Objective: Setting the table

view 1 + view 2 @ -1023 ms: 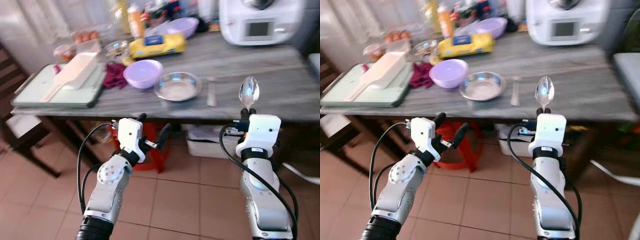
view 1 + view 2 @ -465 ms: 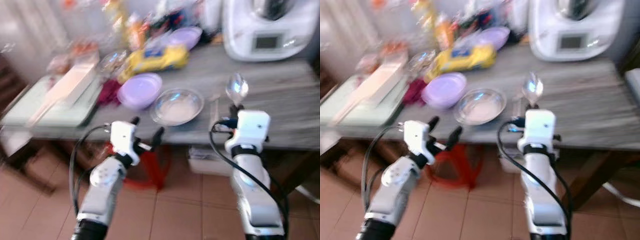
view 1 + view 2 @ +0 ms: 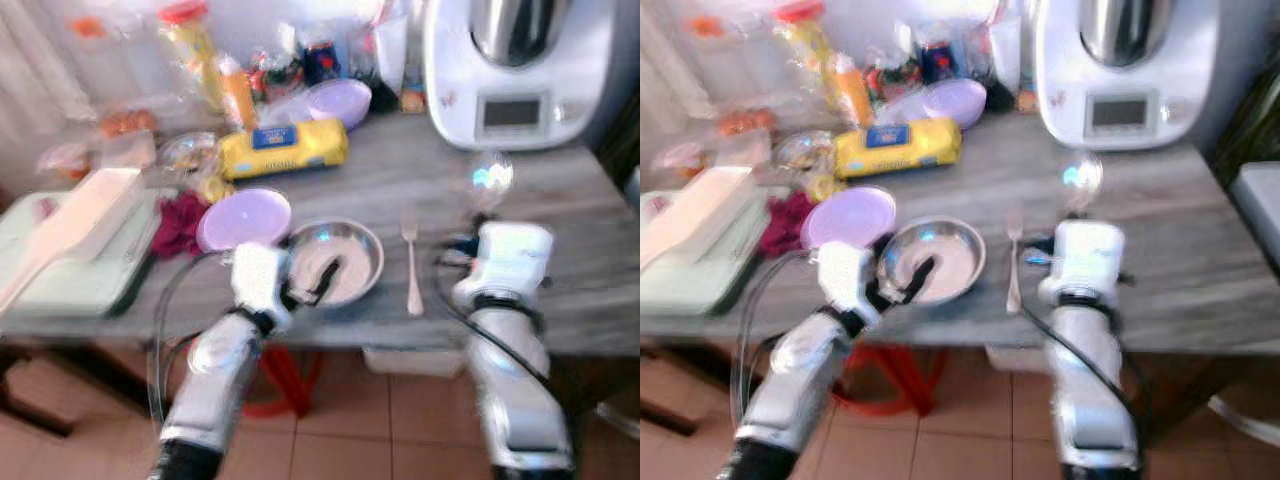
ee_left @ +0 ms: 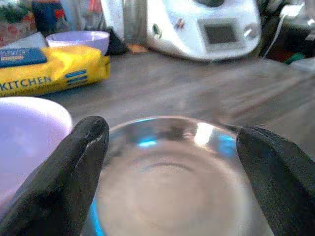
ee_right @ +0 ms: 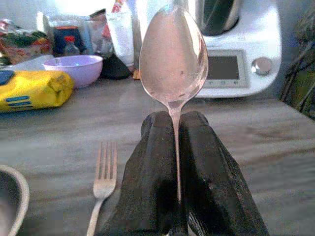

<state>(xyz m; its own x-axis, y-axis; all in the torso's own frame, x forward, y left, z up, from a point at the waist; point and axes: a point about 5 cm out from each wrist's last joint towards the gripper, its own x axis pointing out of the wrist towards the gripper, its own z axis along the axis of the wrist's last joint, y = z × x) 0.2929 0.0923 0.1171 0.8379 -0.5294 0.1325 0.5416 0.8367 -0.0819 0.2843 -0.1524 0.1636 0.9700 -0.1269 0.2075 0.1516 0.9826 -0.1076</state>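
Note:
A steel bowl sits near the front edge of the grey table, with a fork lying just to its right. My left gripper is open at the bowl's near rim; in the left wrist view its fingers straddle the bowl. My right gripper is shut on a spoon held upright, bowl end up, to the right of the fork. In the right wrist view the spoon rises from the closed fingers, with the fork beside them.
A purple bowl touches the steel bowl's left side, next to a red cloth and a green tray. Behind stand a yellow package, another purple bowl, bottles and a white kitchen machine. A red stool is under the table.
The camera has come closer to the table. Both grippers, before in front of the table's edge, are now over it, the left at the steel bowl, the right still holding the spoon.

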